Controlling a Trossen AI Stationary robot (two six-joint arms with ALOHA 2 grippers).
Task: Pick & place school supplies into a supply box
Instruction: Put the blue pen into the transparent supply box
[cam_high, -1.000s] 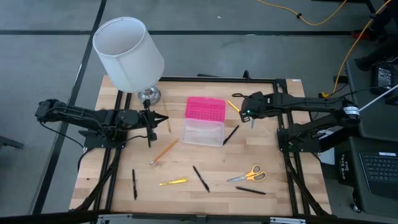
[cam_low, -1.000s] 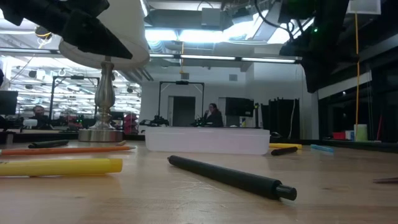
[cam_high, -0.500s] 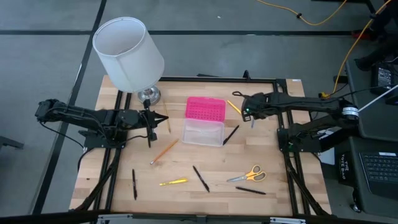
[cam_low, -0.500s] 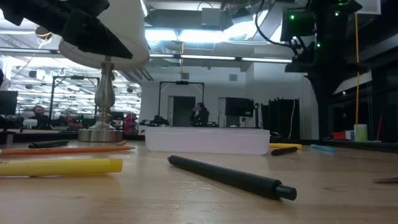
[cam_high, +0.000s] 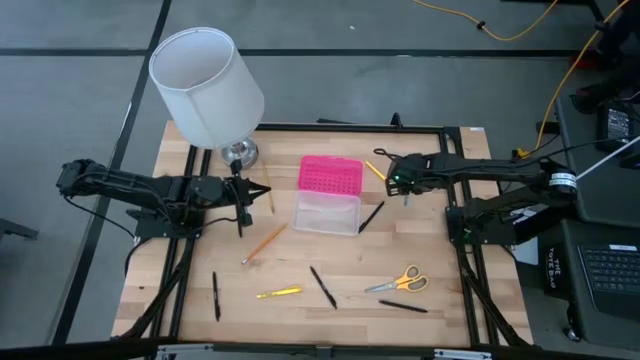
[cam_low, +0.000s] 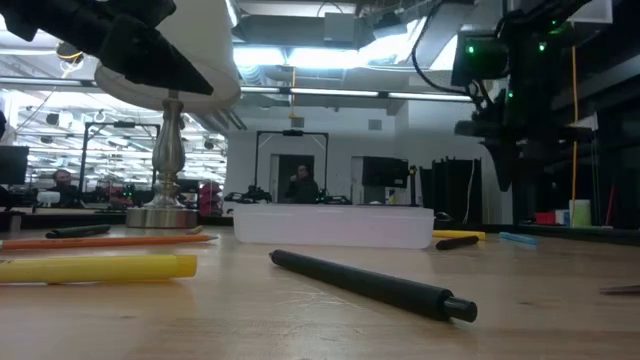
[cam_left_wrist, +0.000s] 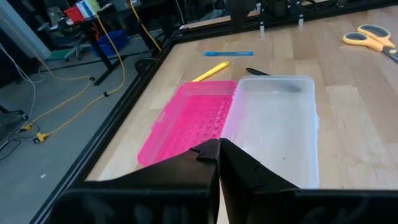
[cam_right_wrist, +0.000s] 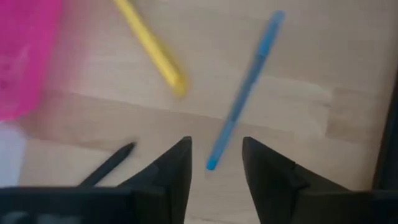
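Note:
The supply box lies open at mid-table: pink lid (cam_high: 330, 175) flat at the far side, clear base (cam_high: 327, 212) nearer. My right gripper (cam_right_wrist: 216, 163) is open and points down just right of the lid (cam_high: 400, 187). It hangs above a blue pen (cam_right_wrist: 242, 118) that lies flat on the table, one pen end showing between the fingertips. A yellow pen (cam_right_wrist: 152, 46) and a black pen (cam_right_wrist: 109, 165) lie beside it. My left gripper (cam_left_wrist: 217, 149) is shut and holds nothing, hovering left of the box (cam_high: 240, 203).
A white-shaded lamp (cam_high: 205, 85) stands at the far left. An orange pencil (cam_high: 265, 242), a wooden pencil (cam_high: 268, 190), a yellow pen (cam_high: 278, 293), black pens (cam_high: 323, 287) and yellow-handled scissors (cam_high: 397, 282) lie on the near half of the table.
My right gripper has come down toward the table over the blue pen. The box and the supplies have stayed where they were.

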